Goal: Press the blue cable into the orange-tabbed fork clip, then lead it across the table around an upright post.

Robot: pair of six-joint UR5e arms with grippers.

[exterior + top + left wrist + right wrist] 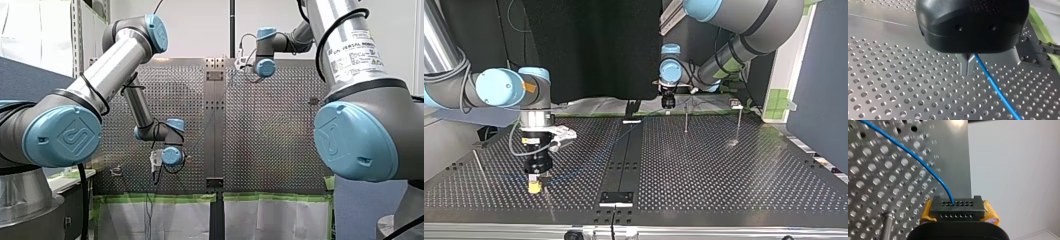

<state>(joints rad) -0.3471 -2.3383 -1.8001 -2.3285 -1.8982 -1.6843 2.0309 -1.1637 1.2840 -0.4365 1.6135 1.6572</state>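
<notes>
Table underlies blue cable (right arm labelled "UNIVERSAL").

Perforated table, upright post, blue cable

The cable leaves the left fingers and runs ahead over the surface. A block sits between the right fingers; a post stands beside them.

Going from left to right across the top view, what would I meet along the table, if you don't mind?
In order: my right pincer → near bracket on the centre strip → my left pincer → first upright post → second upright post.
</notes>
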